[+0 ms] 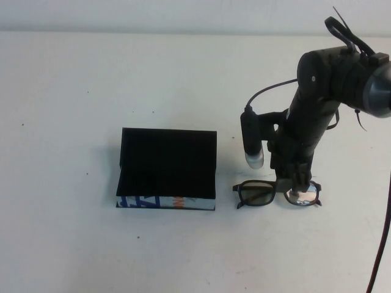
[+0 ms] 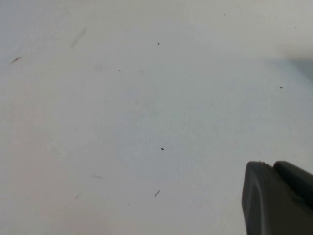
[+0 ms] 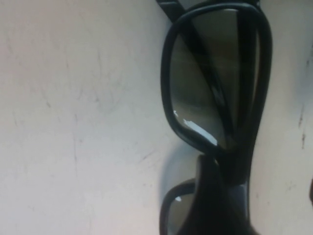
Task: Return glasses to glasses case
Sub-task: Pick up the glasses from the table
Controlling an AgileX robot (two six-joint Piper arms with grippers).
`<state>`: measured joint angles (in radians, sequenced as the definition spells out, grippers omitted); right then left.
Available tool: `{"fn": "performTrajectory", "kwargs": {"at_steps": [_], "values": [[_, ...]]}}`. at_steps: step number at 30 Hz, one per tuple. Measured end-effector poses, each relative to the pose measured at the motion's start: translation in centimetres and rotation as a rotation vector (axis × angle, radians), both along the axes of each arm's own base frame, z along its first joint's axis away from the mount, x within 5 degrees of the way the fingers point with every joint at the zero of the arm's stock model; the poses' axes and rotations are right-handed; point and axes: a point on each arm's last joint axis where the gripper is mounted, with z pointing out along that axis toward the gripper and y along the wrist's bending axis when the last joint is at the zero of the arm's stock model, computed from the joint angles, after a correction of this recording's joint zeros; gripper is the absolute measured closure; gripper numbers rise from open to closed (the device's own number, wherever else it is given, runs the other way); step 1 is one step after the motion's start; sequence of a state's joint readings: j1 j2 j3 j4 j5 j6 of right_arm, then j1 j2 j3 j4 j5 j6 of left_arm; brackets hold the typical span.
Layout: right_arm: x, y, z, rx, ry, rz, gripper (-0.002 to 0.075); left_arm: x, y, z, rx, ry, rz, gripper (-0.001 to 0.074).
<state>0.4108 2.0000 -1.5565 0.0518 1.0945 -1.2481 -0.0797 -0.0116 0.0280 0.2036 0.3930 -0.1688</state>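
The glasses [image 1: 253,194] lie flat on the white table, just right of the glasses case [image 1: 166,165]. The case is a black box whose blue, white and orange printed side faces the near edge; its black flap hides the inside. My right gripper [image 1: 297,186] points down over the right lens. In the right wrist view one finger [image 3: 215,196] stands by the bridge of the glasses [image 3: 215,73] and the other shows at the frame's edge, so my right gripper [image 3: 263,176] is open, with part of the rim between the fingers. My left gripper [image 2: 274,169] hovers shut over bare table.
A dark cylindrical camera [image 1: 251,137] with a cable hangs off the right arm between the case and the gripper. White table [image 1: 73,91] stretches left of and behind the case. The left arm is outside the high view.
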Motion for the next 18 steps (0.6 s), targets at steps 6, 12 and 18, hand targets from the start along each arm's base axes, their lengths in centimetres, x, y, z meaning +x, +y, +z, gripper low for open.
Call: {"fn": "performTrajectory", "kwargs": {"at_steps": [6, 12, 18], "values": [[0.3, 0.0, -1.0, -0.013, 0.013, 0.003, 0.0349, 0.0, 0.0, 0.0, 0.0, 0.0, 0.0, 0.0738], [0.5, 0.0, -1.5, -0.031, 0.011, 0.008, 0.0354, 0.0, 0.0, 0.0, 0.0, 0.0, 0.0, 0.0738], [0.6, 0.0, -2.0, -0.037, 0.019, 0.009, 0.0366, 0.0, 0.0, 0.0, 0.0, 0.0, 0.0, 0.0738]]}}
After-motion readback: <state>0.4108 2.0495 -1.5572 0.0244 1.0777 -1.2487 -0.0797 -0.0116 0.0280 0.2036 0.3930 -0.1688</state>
